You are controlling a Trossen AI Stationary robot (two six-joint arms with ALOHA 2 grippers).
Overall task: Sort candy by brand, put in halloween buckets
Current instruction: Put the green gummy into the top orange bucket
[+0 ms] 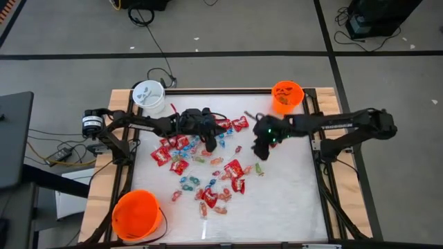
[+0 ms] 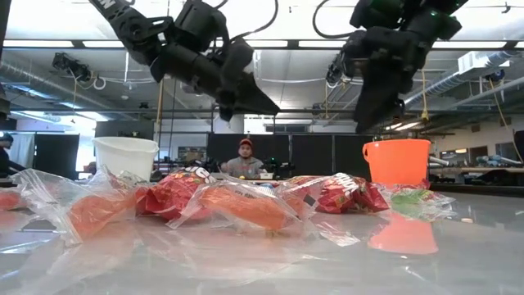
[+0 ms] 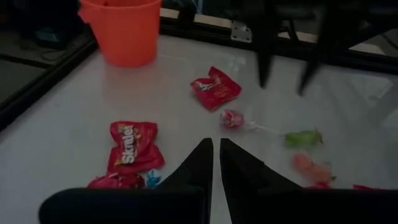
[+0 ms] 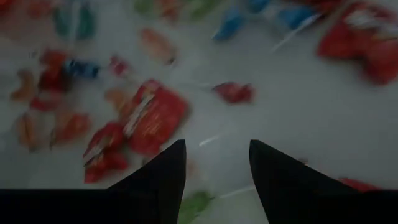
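Candy (image 1: 208,169) lies scattered mid-worktop (image 1: 291,200), three buckets at its edges. The right pincer (image 4: 216,163) hangs half open above red packets, apparently lining up a pick. The left pincer (image 3: 216,163) hovers closed, empty.

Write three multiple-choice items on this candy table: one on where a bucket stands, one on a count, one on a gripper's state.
1. Where does the white bucket stand in the high view?
A. far left corner of the table
B. near right corner
C. centre of the table

2. How many buckets are orange?
A. one
B. two
C. three

3. How are the right gripper's jaws?
A. shut on a red packet
B. shut, empty
C. open, empty

Answers:
1 A, it sits at the far left corner, behind the left gripper.
2 B, the large orange bucket near left and the small orange bucket far right.
3 C, a clear gap shows between its dark fingers.
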